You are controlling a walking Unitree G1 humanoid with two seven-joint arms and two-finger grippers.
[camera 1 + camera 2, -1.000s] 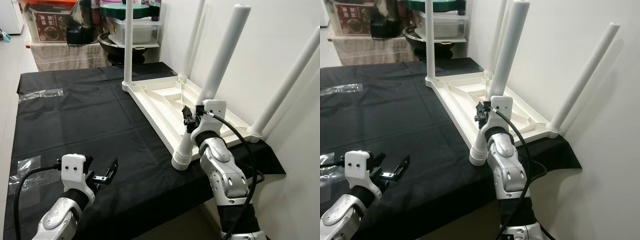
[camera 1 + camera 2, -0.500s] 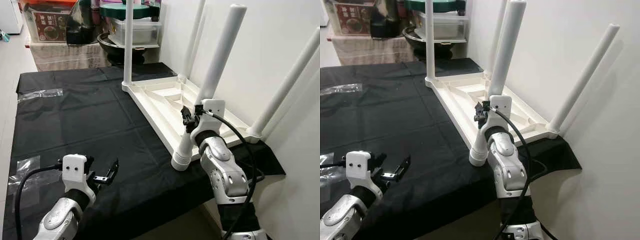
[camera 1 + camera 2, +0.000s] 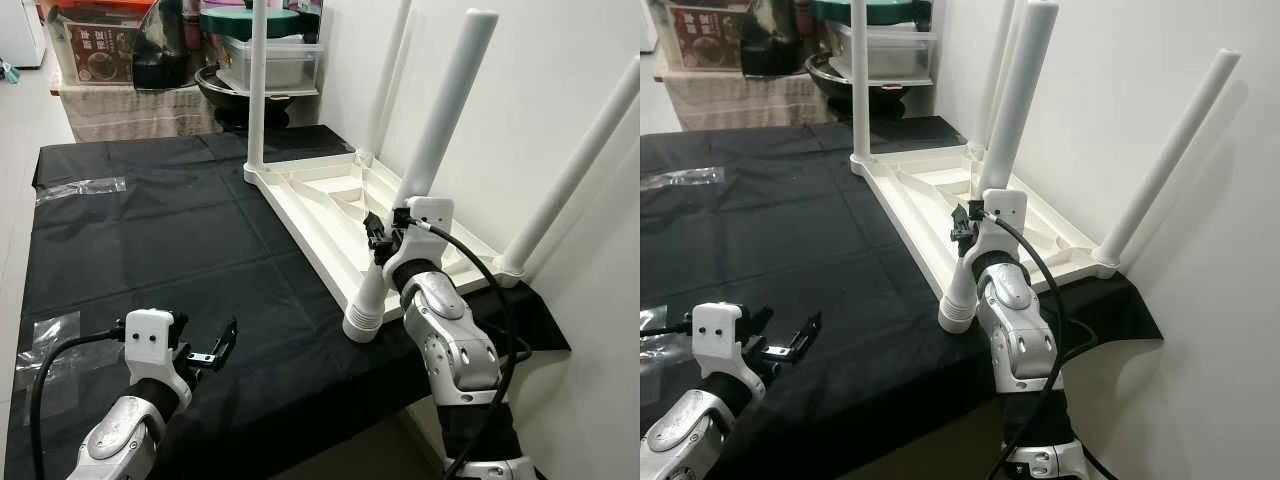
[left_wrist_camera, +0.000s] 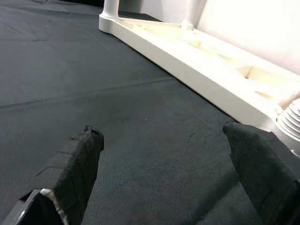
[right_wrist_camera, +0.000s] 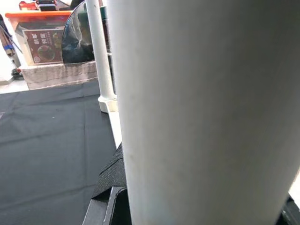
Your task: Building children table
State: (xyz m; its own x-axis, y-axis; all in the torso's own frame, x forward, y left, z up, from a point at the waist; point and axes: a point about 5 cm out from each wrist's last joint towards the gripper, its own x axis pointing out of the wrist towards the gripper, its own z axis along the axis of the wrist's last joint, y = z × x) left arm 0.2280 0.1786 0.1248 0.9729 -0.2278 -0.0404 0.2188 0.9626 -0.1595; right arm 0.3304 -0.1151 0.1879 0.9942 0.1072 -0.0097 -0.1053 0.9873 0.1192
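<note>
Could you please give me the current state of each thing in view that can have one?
Table top: upside down on the black cloth.
Near leg: standing in its corner socket, leaning, gripped.
Other three legs: standing in their sockets.
Right gripper: shut on the near leg.
Left gripper: open, empty, above the cloth.

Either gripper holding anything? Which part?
Right gripper grips the near table leg low on its shaft, above the ribbed base. Left gripper holds nothing, fingers open over the black cloth.

Near table leg point(image 3: 435, 150) still leaning in right tool point(image 3: 383, 240).
</note>
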